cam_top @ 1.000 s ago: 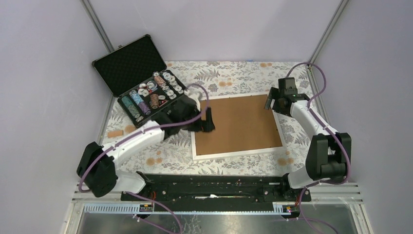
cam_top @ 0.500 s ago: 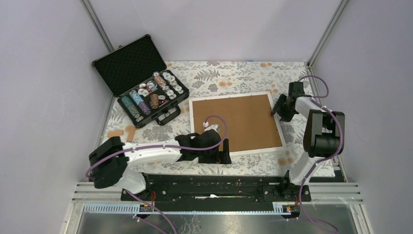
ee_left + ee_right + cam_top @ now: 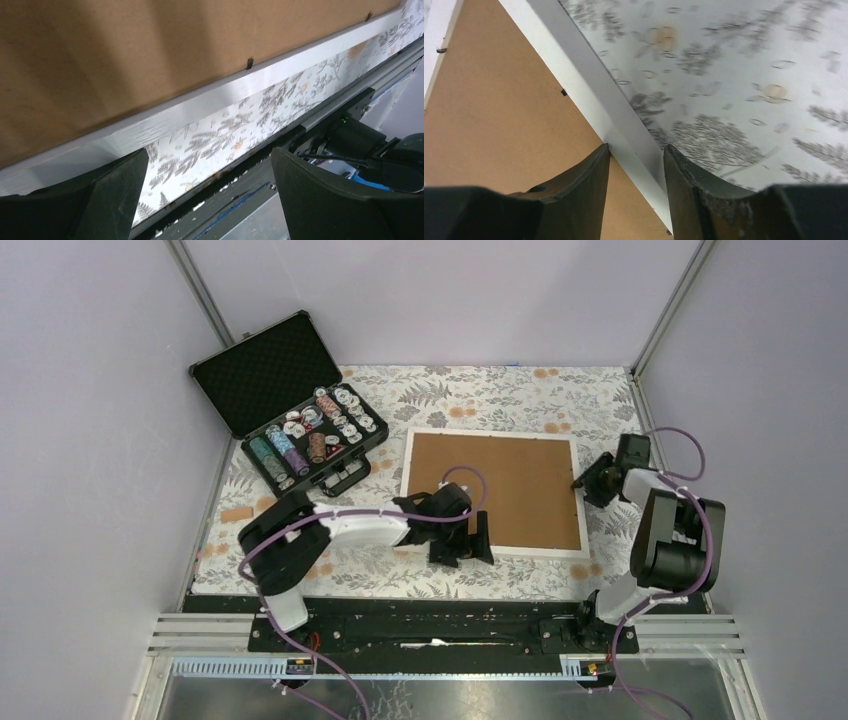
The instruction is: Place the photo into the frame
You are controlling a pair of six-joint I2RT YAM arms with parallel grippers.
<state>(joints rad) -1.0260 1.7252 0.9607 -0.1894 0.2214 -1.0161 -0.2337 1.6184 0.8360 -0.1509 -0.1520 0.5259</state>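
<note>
The white frame (image 3: 490,433) lies face down on the floral tablecloth, with the brown backing board (image 3: 495,490) inside it. The photo is not in view. My left gripper (image 3: 465,545) is open at the frame's near left corner. In the left wrist view its fingers (image 3: 75,200) are spread wide, low by the frame's near rail (image 3: 200,105), and hold nothing. My right gripper (image 3: 583,480) is at the frame's right edge. In the right wrist view it (image 3: 636,160) straddles the white rail (image 3: 591,100), closed on it, next to the backing board (image 3: 499,125).
An open black case of poker chips (image 3: 290,420) stands at the back left. Small tan pieces (image 3: 245,510) lie near the left edge of the cloth. The black mounting rail (image 3: 440,620) runs along the near edge. Pale lilac walls close in on three sides.
My left arm has swung from the frame's left edge to its near left corner. My right gripper has moved down the right edge. The frame has shifted and turned slightly to the right.
</note>
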